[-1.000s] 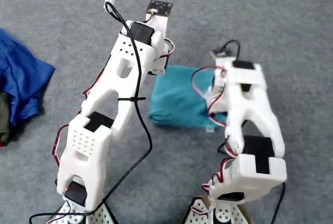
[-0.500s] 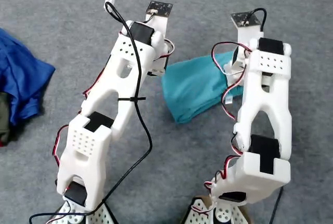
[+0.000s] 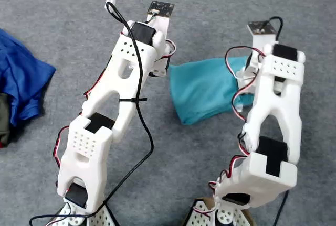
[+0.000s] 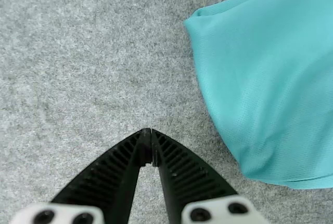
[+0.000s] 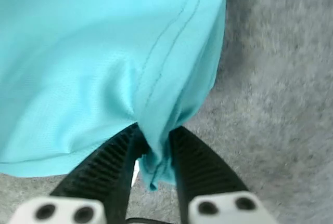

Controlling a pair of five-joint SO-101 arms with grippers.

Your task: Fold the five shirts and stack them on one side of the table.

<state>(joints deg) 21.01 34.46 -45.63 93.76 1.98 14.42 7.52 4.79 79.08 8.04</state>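
Mid-table: folded teal shirt (image 3: 202, 89), rumpled | right pincer (image 5: 154, 133) releases it | left pincer (image 4: 148, 134) together

The grey, felt-covered desk (image 3: 63, 21) carries a folded teal shirt (image 3: 202, 89) near its middle and a crumpled blue shirt (image 3: 21, 79) at its left edge, touching a dark cloth (image 3: 4, 113).
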